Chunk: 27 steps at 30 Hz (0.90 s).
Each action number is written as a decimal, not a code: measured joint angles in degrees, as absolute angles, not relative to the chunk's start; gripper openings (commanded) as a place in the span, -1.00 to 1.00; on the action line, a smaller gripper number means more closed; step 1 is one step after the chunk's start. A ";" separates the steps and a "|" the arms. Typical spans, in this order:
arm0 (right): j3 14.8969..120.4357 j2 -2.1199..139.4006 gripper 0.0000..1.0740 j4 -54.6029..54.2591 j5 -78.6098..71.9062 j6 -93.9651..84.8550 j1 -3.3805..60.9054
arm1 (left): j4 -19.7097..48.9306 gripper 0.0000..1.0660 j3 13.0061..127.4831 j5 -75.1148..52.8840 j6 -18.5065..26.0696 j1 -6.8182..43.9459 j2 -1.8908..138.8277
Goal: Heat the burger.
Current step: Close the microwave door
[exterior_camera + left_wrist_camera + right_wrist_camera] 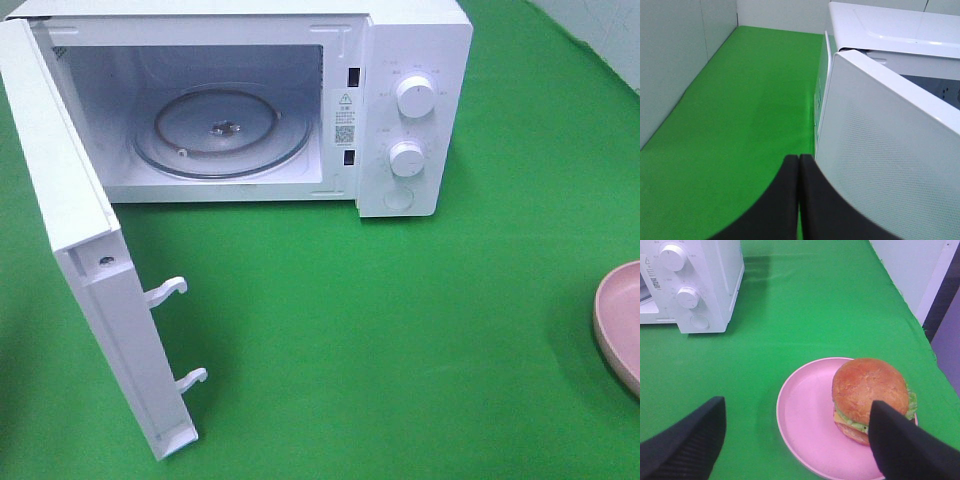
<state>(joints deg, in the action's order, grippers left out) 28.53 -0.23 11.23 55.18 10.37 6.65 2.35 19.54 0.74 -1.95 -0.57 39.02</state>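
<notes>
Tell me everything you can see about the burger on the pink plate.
The burger has a glossy golden-brown domed bun on top, with green lettuce, a yellow cheese slice and a darker layer showing at its side. It sits upright and whole on the pink plate, off-centre toward one rim. Nothing else touches it: the right gripper hangs open above the plate, one finger partly hiding the burger's lower edge.

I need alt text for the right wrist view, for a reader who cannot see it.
A golden-brown burger sits on a round pink plate on green cloth, between the open right gripper's black fingers. A white microwave's two knobs show behind.
</notes>
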 measured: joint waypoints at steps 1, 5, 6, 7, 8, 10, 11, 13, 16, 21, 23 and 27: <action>28.53 -0.23 0.42 11.23 55.18 10.37 6.65 | 2.01 -1.00 17.25 5.79 -1.89 -0.57 41.14; 28.53 -0.23 0.41 11.23 55.18 10.37 6.65 | 1.03 -1.00 14.90 13.01 -1.89 -0.57 43.72; 28.53 -0.23 0.41 11.23 55.18 10.37 6.65 | 0.00 -1.00 13.18 18.91 -1.89 -0.57 46.29; 28.53 -0.23 0.41 11.23 55.18 10.37 6.65 | -1.95 -1.00 11.86 24.41 -1.89 -0.57 49.50; 28.53 -0.23 0.41 11.23 55.18 10.37 6.65 | -1.95 -1.00 11.86 24.41 -1.89 -0.57 49.50; 28.53 -0.23 0.41 11.23 55.18 10.37 6.65 | -3.55 -1.00 11.40 28.36 -2.29 -0.57 52.77; 28.53 -0.23 0.41 11.23 55.18 10.37 6.65 | -5.39 -1.00 11.34 31.63 -2.92 -0.57 56.21; 28.53 -0.23 0.41 11.23 55.18 10.37 6.65 | -7.51 -1.00 11.23 35.24 -3.95 -0.57 60.16; 28.53 -0.23 0.41 11.23 55.18 10.37 6.65 | -12.26 -1.00 11.23 42.06 -5.96 -0.57 66.52; 28.53 -0.23 0.41 11.23 55.18 10.37 6.65 | -17.13 -1.00 11.23 48.99 -7.45 -0.57 71.16; 28.53 -0.23 0.41 11.23 55.18 10.37 6.65 | -19.71 -1.00 11.23 52.37 -7.73 -0.57 74.08; 28.53 -0.23 0.41 11.23 55.18 10.37 6.65 | -25.84 -1.00 12.83 57.30 -9.97 -0.57 81.19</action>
